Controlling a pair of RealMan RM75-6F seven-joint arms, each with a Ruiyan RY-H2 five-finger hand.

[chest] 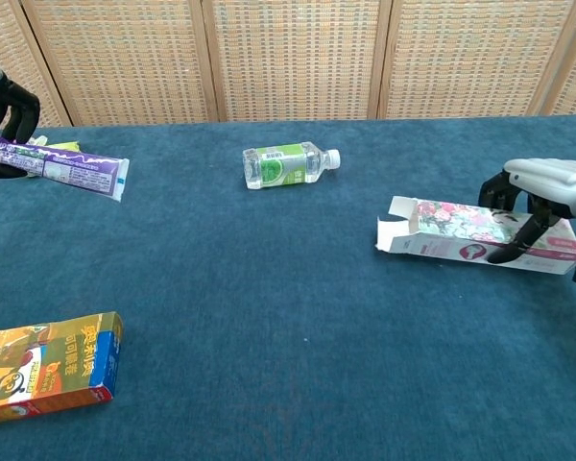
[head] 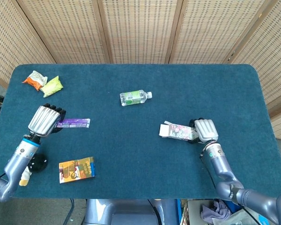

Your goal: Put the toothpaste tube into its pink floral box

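Note:
My left hand (head: 43,120) (chest: 5,108) holds the purple toothpaste tube (head: 73,123) (chest: 69,171) above the table's left side, the tube's flat end pointing right. The pink floral box (head: 178,131) (chest: 461,236) is at the right side, its open flaps facing left and that end resting on the cloth. My right hand (head: 204,130) (chest: 544,192) grips the box's right end, fingers wrapped over the top and thumb on the near face.
A green-labelled water bottle (head: 135,97) (chest: 290,164) lies at the centre back. A yellow and red carton (head: 76,169) (chest: 44,367) sits at front left. Two snack packets (head: 43,83) lie at the far left corner on the blue table (head: 131,150).

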